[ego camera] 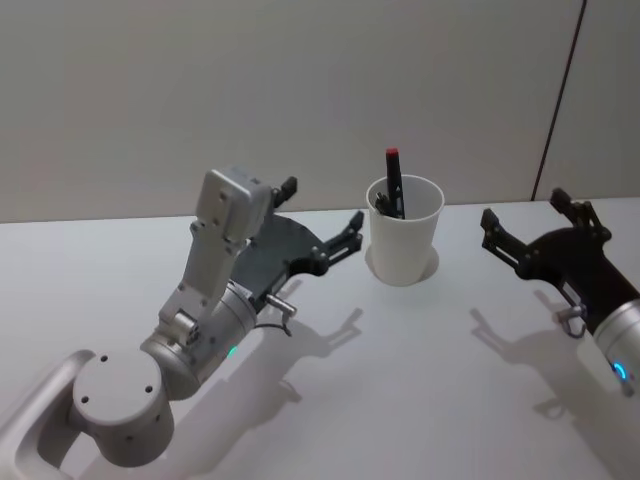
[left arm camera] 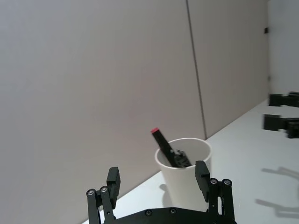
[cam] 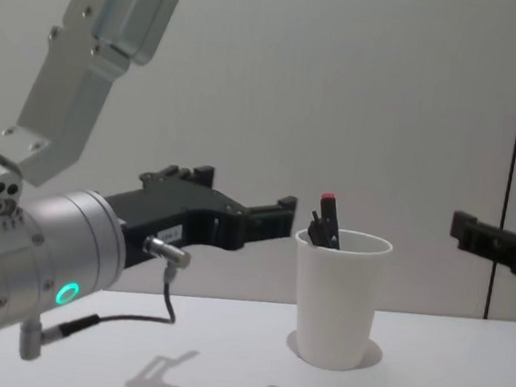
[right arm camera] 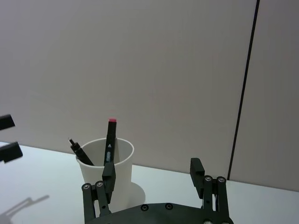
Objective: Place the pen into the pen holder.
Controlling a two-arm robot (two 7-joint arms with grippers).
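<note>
While the plain white tapered paper cup (ego camera: 405, 243) is standing upright near the far edge of the white counter (ego camera: 400, 380), a black pen with a red cap (ego camera: 394, 182) is leaning inside it, its red end sticking up above the rolled rim. A second dark pen (right arm camera: 80, 152) is resting in the cup too, lower against the wall. The left gripper (ego camera: 322, 218) is hovering just beside the cup on its left, above the counter, with its black fingers (left arm camera: 113, 180) spread apart and holding nothing. The right gripper (ego camera: 522, 224) is hanging to the right of the cup, clear of it, its fingers (right arm camera: 196, 170) likewise spread wide and empty.
</note>
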